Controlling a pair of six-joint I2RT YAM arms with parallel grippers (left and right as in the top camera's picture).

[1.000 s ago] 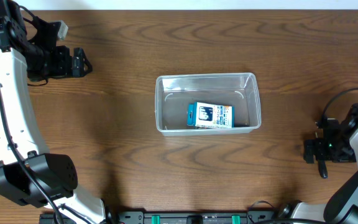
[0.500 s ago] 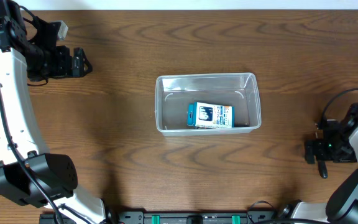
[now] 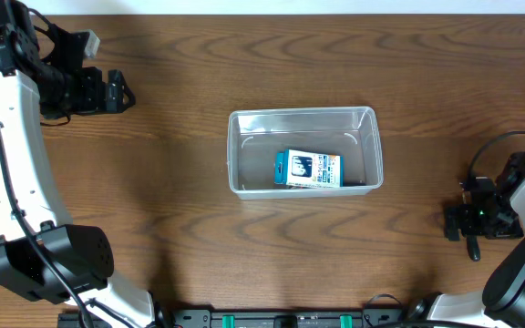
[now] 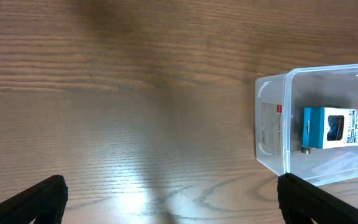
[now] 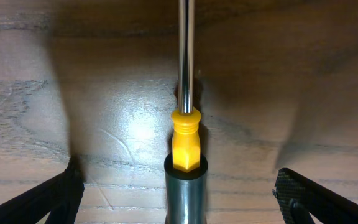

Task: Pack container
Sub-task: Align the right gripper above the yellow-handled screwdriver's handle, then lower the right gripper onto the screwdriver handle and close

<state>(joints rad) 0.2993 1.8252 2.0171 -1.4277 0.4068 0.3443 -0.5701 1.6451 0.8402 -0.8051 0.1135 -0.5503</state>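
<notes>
surface (image 3: 171,182): mid-brown wood grain, pale glare patches. container (image 3: 237,155): clear, colourless. box (image 3: 308,169): blue, white panel, dark print. screwdriver (image 5: 185,140): silver shaft, yellow collar, dark grey handle. left hand (image 3: 119,91) and right hand (image 3: 458,221): black. left arm (image 3: 7,164): white, black joints.

Overhead looks straight down on the whole table (image 3: 199,73). Left wrist faces down from well above, sharing the container (image 4: 272,124) with it. Right wrist hangs close over a screwdriver (image 5: 185,140).

The clear container (image 4: 272,124) sits in the middle of the brown wooden table (image 4: 104,93); a blue-and-white box (image 4: 331,127) lies inside it; the left gripper (image 4: 173,202) has its dark fingers (image 4: 36,199) far apart.
</notes>
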